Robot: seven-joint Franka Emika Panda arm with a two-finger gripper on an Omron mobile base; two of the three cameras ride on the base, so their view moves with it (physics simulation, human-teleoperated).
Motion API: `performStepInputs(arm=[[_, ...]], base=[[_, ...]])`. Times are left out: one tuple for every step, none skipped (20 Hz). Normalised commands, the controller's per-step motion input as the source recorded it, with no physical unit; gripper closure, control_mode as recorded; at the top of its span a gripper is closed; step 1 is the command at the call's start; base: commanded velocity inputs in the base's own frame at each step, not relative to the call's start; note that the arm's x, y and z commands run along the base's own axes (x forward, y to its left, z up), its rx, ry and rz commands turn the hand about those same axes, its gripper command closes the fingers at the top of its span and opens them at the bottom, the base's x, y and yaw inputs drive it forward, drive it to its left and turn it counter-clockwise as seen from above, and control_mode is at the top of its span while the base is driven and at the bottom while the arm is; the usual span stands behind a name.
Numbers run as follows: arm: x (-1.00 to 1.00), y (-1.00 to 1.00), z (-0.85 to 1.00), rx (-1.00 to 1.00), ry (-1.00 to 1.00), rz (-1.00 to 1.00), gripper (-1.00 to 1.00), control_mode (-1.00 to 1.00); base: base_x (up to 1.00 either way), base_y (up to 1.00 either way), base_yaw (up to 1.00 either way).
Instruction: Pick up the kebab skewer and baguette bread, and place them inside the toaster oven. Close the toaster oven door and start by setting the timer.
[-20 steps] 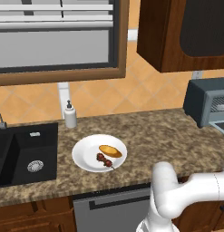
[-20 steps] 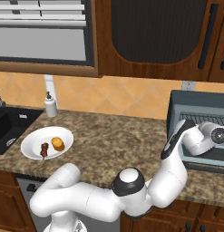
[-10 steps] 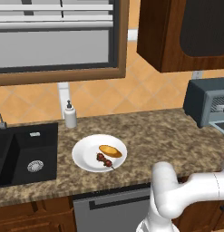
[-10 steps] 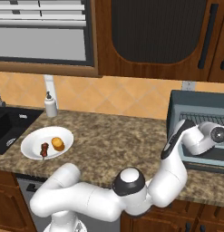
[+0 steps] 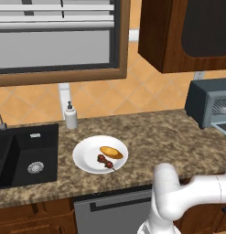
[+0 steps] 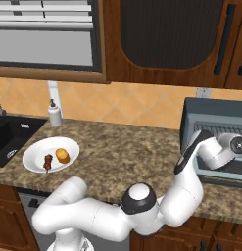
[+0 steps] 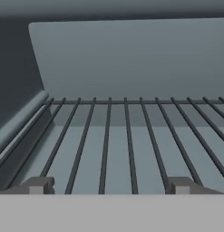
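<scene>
- Gripper: jaws spread wide, holding nothing, facing the wire rack inside the toaster oven.
- Kebab skewer and baguette bread: on white plate, well apart from oven.
- Soap dispenser beside sink.

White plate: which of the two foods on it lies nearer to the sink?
The kebab skewer. In the right base view it lies on the sink side of the plate; the baguette lies on the oven side.

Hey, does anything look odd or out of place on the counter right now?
Nothing spilled or damaged. The skewer and baguette lie on the plate, while the open, empty gripper faces the oven's bare rack.
</scene>
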Motion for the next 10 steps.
performStepInputs(arm=[[-0.63,0.0,-0.78,0.0,0.0,0.0,-1.0,-1.0],[-0.62,0.0,-0.77,0.0,0.0,0.0,-1.0,-1.0],[-0.63,0.0,-0.78,0.0,0.0,0.0,-1.0,-1.0],[-0.66,0.0,-0.82,0.01,0.0,0.0,-1.0,-1.0],[-0.65,0.0,-0.85,0.0,0.0,0.0,-1.0,-1.0],[-0.66,-0.01,-0.78,0.02,0.0,0.0,-1.0,-1.0],[-0.64,-0.01,-0.78,0.02,0.0,0.0,-1.0,-1.0],[-0.61,0.0,-0.77,0.01,0.0,0.0,-1.0,-1.0],[-0.59,0.0,-0.79,0.01,0.0,0.0,-1.0,-1.0],[-0.57,0.0,-0.8,0.0,0.0,0.0,-1.0,-1.0]], base=[[0.0,0.0,0.0],[0.0,0.0,0.0],[0.0,0.0,0.0],[0.0,0.0,0.0],[0.0,0.0,0.0],[0.0,0.0,0.0],[0.0,0.0,0.0],[0.0,0.0,0.0],[0.0,0.0,0.0],[0.0,0.0,0.0]])
